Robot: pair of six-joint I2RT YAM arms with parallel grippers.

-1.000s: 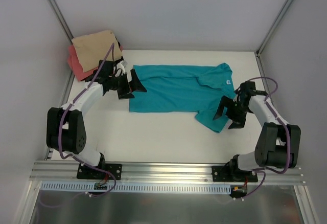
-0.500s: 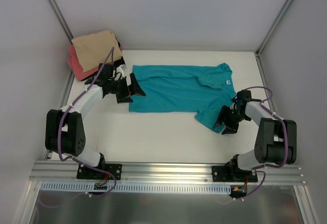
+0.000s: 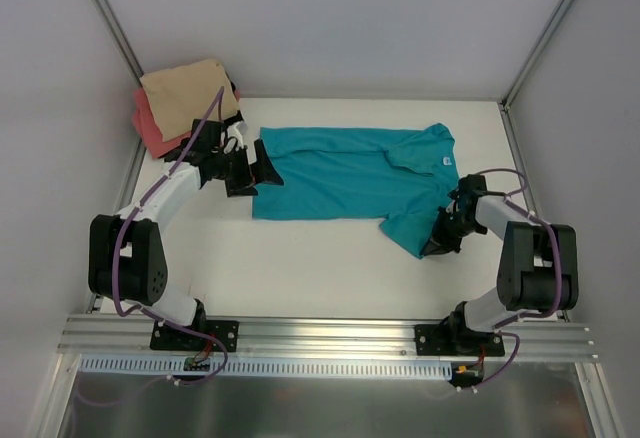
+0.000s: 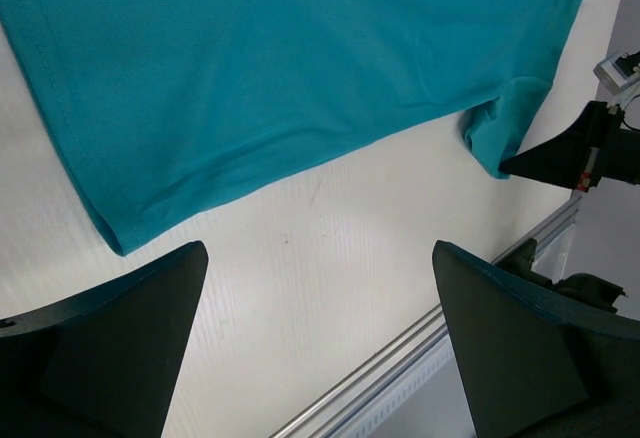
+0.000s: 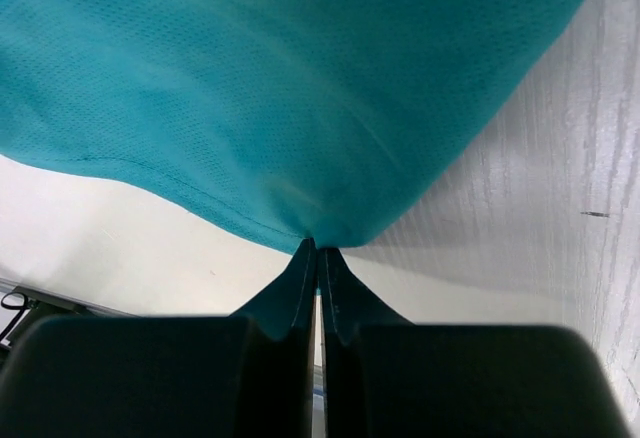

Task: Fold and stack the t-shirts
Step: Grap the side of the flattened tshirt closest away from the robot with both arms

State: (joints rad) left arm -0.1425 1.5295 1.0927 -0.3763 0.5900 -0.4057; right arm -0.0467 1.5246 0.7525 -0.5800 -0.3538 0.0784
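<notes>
The teal t-shirt [image 3: 345,173] lies spread across the white table, its white neck label [image 3: 446,158] at the right end. My right gripper [image 3: 438,243] is shut on the tip of the shirt's near right sleeve [image 5: 300,213], the cloth pinched between the closed jaws [image 5: 318,250]. My left gripper [image 3: 258,170] hovers open over the shirt's left hem; in its wrist view the teal cloth [image 4: 280,58] lies beyond the wide-open gripper [image 4: 318,253], with only bare table between the fingers. The folded tan-beige t-shirt [image 3: 185,88] rests on the coral-pink t-shirt [image 3: 150,136] at the back left corner.
White walls with metal corner posts [image 3: 110,28] close in the table on three sides. The aluminium rail [image 3: 320,336] carrying both arm bases runs along the near edge. The right gripper's dark body [image 4: 560,148] shows in the left wrist view.
My right gripper moved in to the shirt's near right sleeve and closed on its tip. The left gripper shifted slightly along the left hem and stayed open.
</notes>
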